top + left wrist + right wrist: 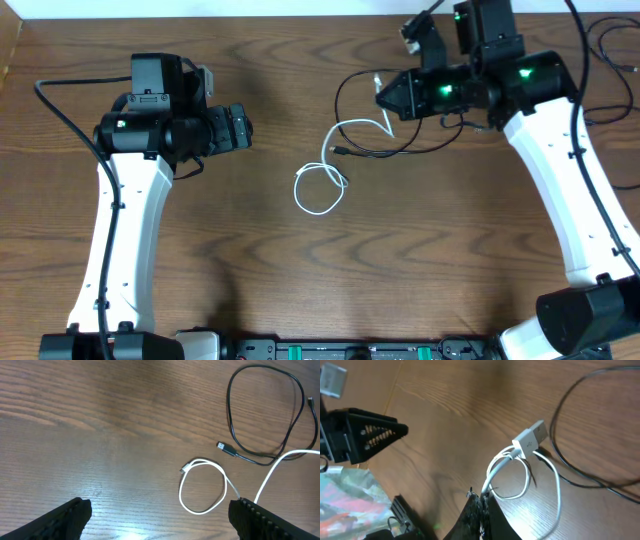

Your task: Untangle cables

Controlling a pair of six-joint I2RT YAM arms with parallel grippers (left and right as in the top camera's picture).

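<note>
White cable [530,439] pinched in right hand [481,500], well apart from left hand [242,127].

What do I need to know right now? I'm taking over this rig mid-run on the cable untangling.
Left claw: open, empty, over bare table to the left of the cables.
Right claw: shut on the white cable, close to its USB plug.
Cables: the white one's loop lies mid-table; the black cable lies looped beyond it, by the right claw.
Done: white cable gripped.
Left: white crosses black near the right claw; draw them apart and lay each down separately.
</note>
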